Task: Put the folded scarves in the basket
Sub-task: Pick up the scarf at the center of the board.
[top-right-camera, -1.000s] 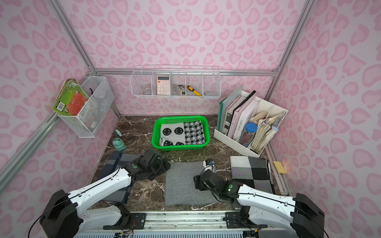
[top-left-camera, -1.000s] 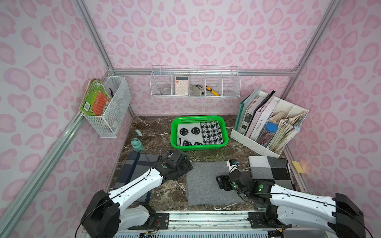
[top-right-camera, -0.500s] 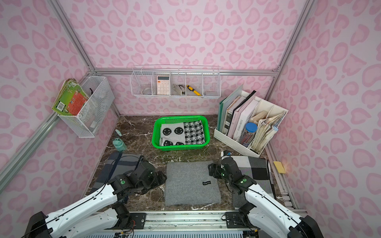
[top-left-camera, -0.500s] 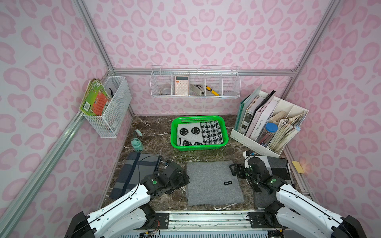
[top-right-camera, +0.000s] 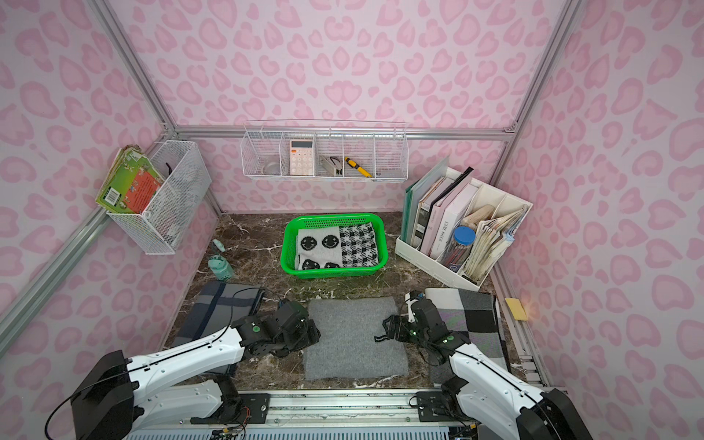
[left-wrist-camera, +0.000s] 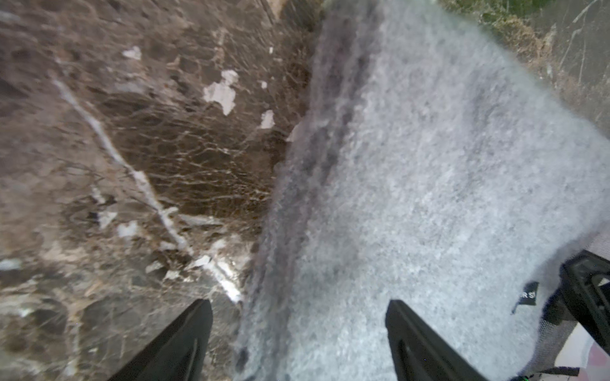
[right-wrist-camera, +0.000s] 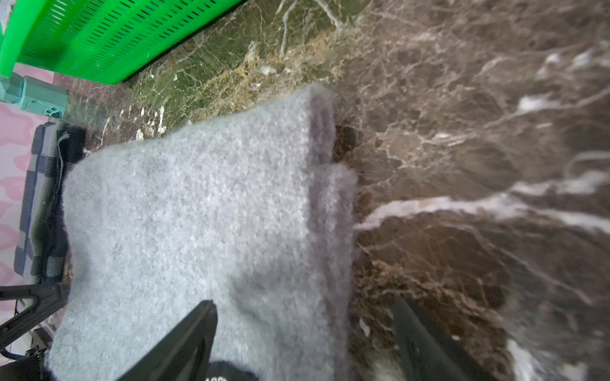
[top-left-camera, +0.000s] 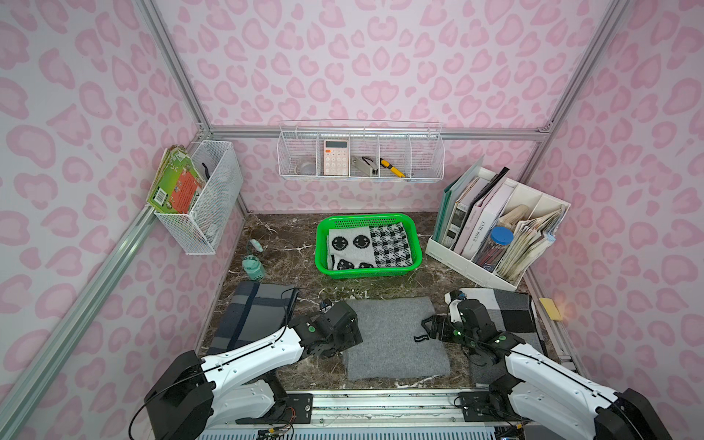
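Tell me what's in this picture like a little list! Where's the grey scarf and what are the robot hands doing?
basket: green, holds a smiley cloth and a houndstooth cloth
grey scarf: folded, flat on the table, on the robot's side of the basket
left gripper: open, over the scarf's left edge
right gripper: open, over the scarf's right edge
scarf in basket: not yet

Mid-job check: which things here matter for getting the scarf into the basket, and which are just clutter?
For the job: grey folded scarf, green basket, left gripper and right gripper, both open astride the scarf's side edges.

Lying about: plaid scarf, checked scarf, file rack, teal bottle, wire wall baskets, two patterned scarves already in the basket.
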`<state>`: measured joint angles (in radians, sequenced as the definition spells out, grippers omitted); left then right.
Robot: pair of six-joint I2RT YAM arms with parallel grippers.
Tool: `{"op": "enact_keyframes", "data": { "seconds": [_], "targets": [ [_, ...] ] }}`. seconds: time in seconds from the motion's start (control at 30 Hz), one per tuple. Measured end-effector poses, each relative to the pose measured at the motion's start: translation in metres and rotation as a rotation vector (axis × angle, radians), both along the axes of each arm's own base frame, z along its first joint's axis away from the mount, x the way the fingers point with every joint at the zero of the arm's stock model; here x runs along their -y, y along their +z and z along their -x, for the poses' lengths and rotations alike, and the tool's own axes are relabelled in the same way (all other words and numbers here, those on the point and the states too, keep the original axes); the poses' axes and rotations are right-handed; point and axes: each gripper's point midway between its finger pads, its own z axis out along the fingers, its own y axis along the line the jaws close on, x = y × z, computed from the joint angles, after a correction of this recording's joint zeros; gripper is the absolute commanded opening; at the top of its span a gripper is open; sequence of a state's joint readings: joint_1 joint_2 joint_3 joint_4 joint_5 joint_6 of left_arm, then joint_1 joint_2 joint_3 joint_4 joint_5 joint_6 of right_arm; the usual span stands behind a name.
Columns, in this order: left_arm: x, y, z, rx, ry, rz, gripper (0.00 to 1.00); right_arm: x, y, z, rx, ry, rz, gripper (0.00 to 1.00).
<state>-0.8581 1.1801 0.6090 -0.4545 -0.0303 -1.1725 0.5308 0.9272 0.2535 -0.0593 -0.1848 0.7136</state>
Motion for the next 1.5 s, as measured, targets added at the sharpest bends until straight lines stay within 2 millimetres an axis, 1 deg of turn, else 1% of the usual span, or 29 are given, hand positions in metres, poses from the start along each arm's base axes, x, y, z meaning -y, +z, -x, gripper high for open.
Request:
{"op": "enact_keyframes", "data": {
  "seconds": [0.07, 0.2, 0.37, 0.5, 0.67, 0.77, 0.83, 0.87, 0.9, 0.93, 0.97, 1.0, 1.03, 1.07, 1.17, 1.27, 1.5],
  "targets": [
    [0.002, -0.004, 0.001, -0.013, -0.003, -0.002, 0.86, 0.001, -0.004, 0.003, -0.008, 0.001, 0.002, 0.87],
    [0.005, -0.012, 0.0, -0.03, 0.0, -0.011, 0.85, 0.0, -0.003, 0.002, -0.011, -0.004, -0.011, 0.87],
    [0.007, -0.015, 0.001, -0.042, 0.014, -0.01, 0.84, -0.003, -0.003, 0.003, -0.001, 0.004, -0.03, 0.87],
    [0.011, -0.014, -0.001, -0.036, 0.026, 0.01, 0.79, -0.007, -0.004, 0.003, 0.004, 0.019, -0.041, 0.87],
    [0.014, -0.018, -0.002, -0.039, 0.025, 0.011, 0.75, -0.016, -0.005, 0.006, 0.006, 0.046, -0.039, 0.86],
    [0.017, -0.022, -0.003, -0.044, 0.022, 0.011, 0.67, -0.022, -0.007, 0.01, 0.0, 0.06, -0.035, 0.75],
    [0.019, -0.024, -0.004, -0.045, 0.021, 0.012, 0.6, -0.026, -0.007, 0.012, -0.005, 0.069, -0.035, 0.64],
    [0.02, -0.025, -0.004, -0.048, 0.019, 0.014, 0.52, -0.026, -0.008, 0.013, -0.011, 0.069, -0.033, 0.54],
    [0.02, -0.025, -0.004, -0.049, 0.017, 0.017, 0.4, -0.026, -0.009, 0.015, -0.02, 0.068, -0.033, 0.37],
    [0.021, -0.025, -0.004, -0.049, 0.017, 0.02, 0.32, -0.026, -0.011, 0.017, -0.032, 0.068, -0.028, 0.24],
    [0.023, -0.023, -0.005, -0.048, 0.014, 0.026, 0.23, -0.025, -0.013, 0.019, -0.045, 0.068, -0.025, 0.13],
    [0.025, -0.022, -0.005, -0.046, 0.009, 0.032, 0.12, -0.025, -0.012, 0.02, -0.049, 0.065, -0.028, 0.05],
    [0.027, -0.02, -0.006, -0.043, 0.004, 0.038, 0.04, -0.026, -0.01, 0.02, -0.044, 0.067, -0.034, 0.0],
    [0.028, -0.019, -0.007, -0.039, -0.002, 0.043, 0.0, -0.028, -0.006, 0.018, -0.037, 0.063, -0.047, 0.0],
    [0.03, -0.013, -0.006, -0.022, -0.02, 0.055, 0.0, -0.03, 0.003, 0.019, -0.015, 0.07, -0.065, 0.0],
    [0.03, -0.002, -0.005, 0.0, -0.029, 0.078, 0.0, -0.033, 0.016, 0.021, 0.02, 0.077, -0.1, 0.0],
    [0.026, 0.033, -0.005, 0.097, -0.041, 0.146, 0.0, -0.04, 0.053, 0.025, 0.127, 0.098, -0.204, 0.0]
  ]
}}
